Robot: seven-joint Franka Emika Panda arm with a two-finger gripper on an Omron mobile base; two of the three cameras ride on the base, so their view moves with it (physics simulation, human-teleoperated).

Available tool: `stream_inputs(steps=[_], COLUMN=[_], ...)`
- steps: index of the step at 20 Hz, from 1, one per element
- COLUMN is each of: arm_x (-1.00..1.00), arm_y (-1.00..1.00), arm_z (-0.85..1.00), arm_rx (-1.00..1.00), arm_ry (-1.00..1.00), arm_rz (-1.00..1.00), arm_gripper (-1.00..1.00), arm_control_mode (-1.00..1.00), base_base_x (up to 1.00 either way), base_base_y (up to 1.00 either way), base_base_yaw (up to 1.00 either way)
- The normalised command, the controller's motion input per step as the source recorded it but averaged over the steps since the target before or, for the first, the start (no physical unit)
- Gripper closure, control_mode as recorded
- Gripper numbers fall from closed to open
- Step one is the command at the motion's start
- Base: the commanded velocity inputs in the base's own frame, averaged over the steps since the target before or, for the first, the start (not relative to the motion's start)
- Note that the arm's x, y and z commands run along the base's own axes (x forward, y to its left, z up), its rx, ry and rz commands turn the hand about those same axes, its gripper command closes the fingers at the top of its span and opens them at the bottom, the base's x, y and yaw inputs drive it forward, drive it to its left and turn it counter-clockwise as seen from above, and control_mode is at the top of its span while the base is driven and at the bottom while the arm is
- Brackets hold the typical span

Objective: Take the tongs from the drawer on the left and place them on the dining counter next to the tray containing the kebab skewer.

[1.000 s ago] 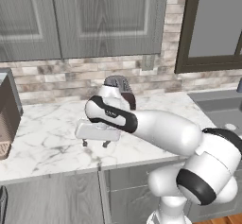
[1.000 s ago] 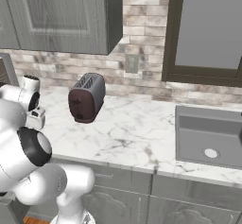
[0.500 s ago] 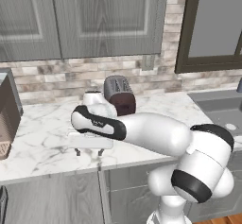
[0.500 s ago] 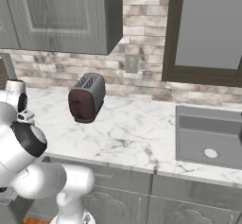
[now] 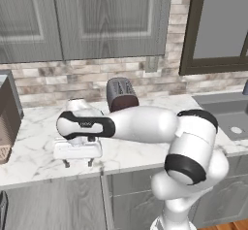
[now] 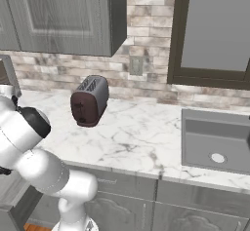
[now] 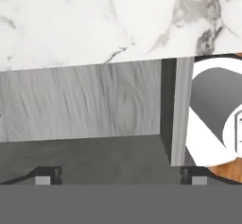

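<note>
Your gripper (image 5: pixel 77 163) hangs with its jaws wide apart and empty over the counter's front edge. Directly beneath it lies the open drawer (image 7: pixel 80 101), with the tongs presumably inside. Move out over the drawer and lower the fingers inside to the tongs.

left base view: from behind the arm's left, facing forward and down over the white marble worktop (image 5: pixel 29 158) toward the brick wall (image 5: pixel 72 78).
right base view: from behind its right, same worktop, wider toward the grey sink (image 6: pixel 215 140).
shared: dark boxy toaster (image 5: pixel 121 93), brick wall, upper cabinets.
hand view: close, looking straight down past the worktop edge into an open grey wood-grain drawer.
</note>
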Motion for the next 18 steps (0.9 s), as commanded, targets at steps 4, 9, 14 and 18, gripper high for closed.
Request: stream_inputs(steps=[4, 9, 14, 18], arm_x=[-0.14, -0.13, -0.08, -0.1], arm_y=[0.47, 0.51, 0.52, 0.49], arm_z=[-0.15, -0.22, -0.22, -0.24], arm_rx=[0.0, -0.01, -0.02, -0.01], arm_ry=[-0.04, -0.02, 0.0, -0.02], arm_rz=[0.01, 0.0, 0.0, 0.01], arm_gripper=[-1.0, -1.0, -1.0, -1.0], arm_control_mode=[-1.0, -1.0, -1.0, -1.0], base_base_x=[0.0, 0.0, 0.0, 0.0], base_base_y=[0.0, 0.0, 0.0, 0.0], base_base_yaw=[0.0, 0.0, 0.0, 0.0])
